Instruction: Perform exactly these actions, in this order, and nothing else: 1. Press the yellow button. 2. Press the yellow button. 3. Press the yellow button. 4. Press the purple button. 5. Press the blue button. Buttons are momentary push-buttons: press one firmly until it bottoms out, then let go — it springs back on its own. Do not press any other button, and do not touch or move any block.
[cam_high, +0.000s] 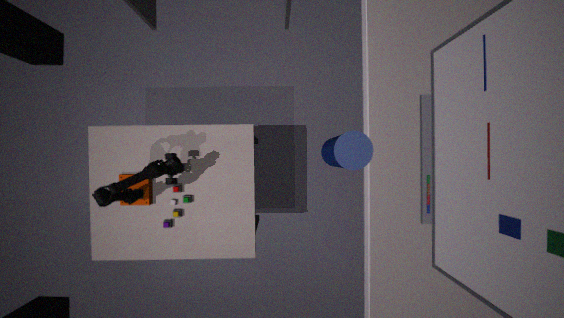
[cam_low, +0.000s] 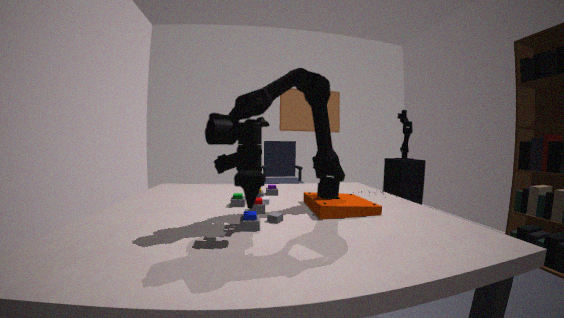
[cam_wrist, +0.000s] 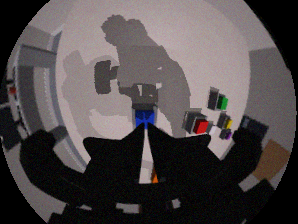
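My gripper (cam_low: 250, 207) (cam_wrist: 145, 124) is shut and empty, pointing straight down. Its fingertips are just above the blue button (cam_low: 250, 215) (cam_wrist: 145, 117), with a small gap seen in the exterior view. The blue cap stands up from its grey base; the arm hides it in the top view. The yellow button (cam_high: 177, 213) (cam_low: 260, 191) (cam_wrist: 229, 123) stands farther off, partly hidden in the exterior view. The purple button (cam_high: 167, 224) (cam_low: 271, 187) (cam_wrist: 228, 135) is the farthest from my gripper.
The red button (cam_high: 176, 189) (cam_low: 258, 201) (cam_wrist: 201, 126) is nearest to the blue one. The green button (cam_high: 187, 199) (cam_low: 237, 196) (cam_wrist: 223, 103) stands beyond it. A small white block (cam_high: 174, 202) lies among the buttons. A grey block (cam_low: 275, 217) lies between the blue button and the orange base (cam_low: 345, 205).
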